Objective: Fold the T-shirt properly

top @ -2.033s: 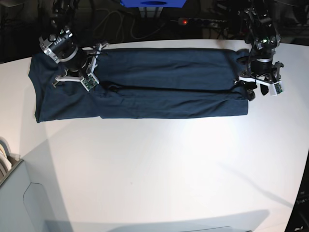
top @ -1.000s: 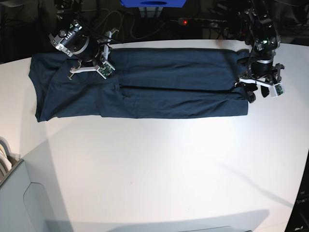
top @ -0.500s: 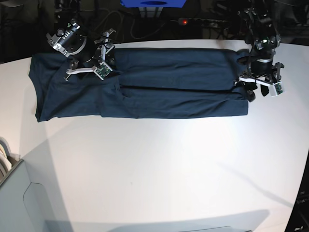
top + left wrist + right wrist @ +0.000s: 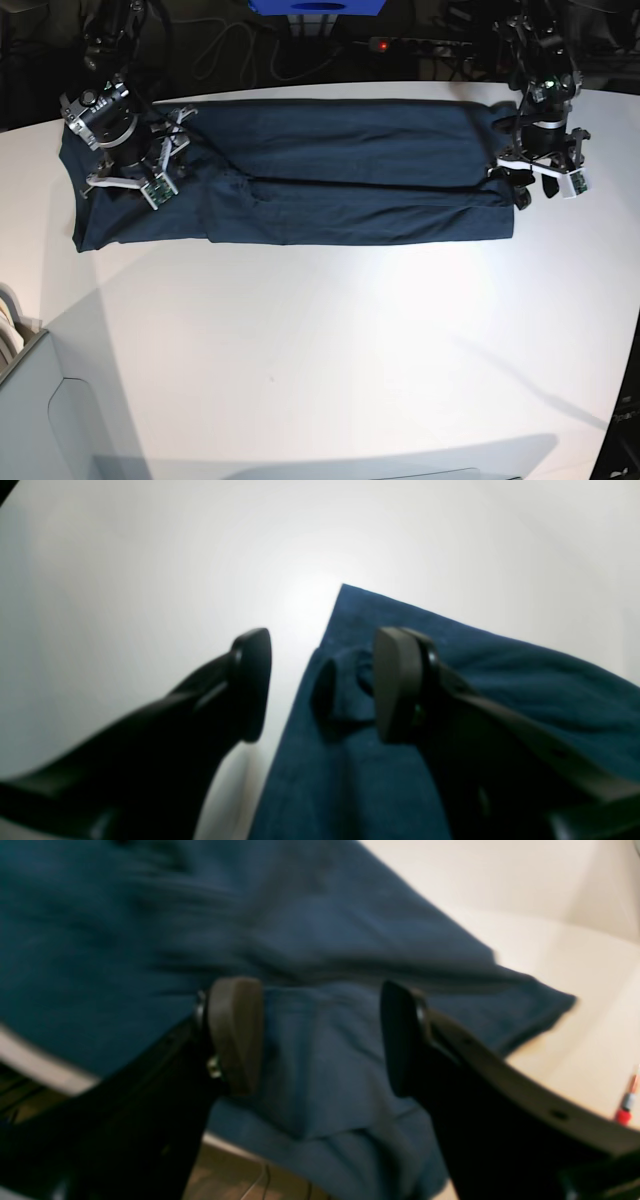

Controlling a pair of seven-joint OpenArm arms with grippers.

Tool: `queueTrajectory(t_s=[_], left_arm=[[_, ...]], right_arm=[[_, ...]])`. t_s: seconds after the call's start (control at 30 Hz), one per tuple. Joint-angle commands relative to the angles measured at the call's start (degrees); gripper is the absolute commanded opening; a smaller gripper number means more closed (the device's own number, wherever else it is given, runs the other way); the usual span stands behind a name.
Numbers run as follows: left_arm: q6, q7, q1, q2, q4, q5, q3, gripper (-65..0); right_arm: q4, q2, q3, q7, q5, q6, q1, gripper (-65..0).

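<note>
The dark navy T-shirt lies flat as a long band across the far half of the white table. At the shirt's right end my left gripper hangs open. In the left wrist view this left gripper straddles the T-shirt's edge, one finger over bare table, the other over cloth, and holds nothing. Over the shirt's left end, my right gripper is open. The blurred right wrist view shows the right gripper with only the T-shirt beneath its spread fingers.
A power strip with a red light and cables lie behind the table's far edge. A blue object sits at the top. A pale grey box stands at the near left corner. A red pen lies on the table.
My right gripper has opened, let go of the cloth and swung left a little, over the shirt's left end. The left arm has stayed put.
</note>
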Motion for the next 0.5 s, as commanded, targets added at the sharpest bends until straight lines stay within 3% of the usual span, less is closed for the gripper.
queueTrajectory(t_s=[0.0,0.33,0.47], left_arm=[[0.0,-1.4,-0.2,-0.4,1.3,-0.3,-0.1,-33.5],[0.0,-1.3,-0.5,-0.4,1.3,-0.1,-0.1,-33.5],[0.0,-1.3,-0.5,-0.4,1.3,-0.1,-0.1,-33.5]], right_arm=[[0.9,0.6,0.2,1.0,0.6,0.8,-0.3,-29.4],[0.4,0.7,0.7,1.1,0.6,0.8,1.2,-29.6],[-5.1,0.7,0.5,1.6,0.5,0.8,3.2,-29.6]])
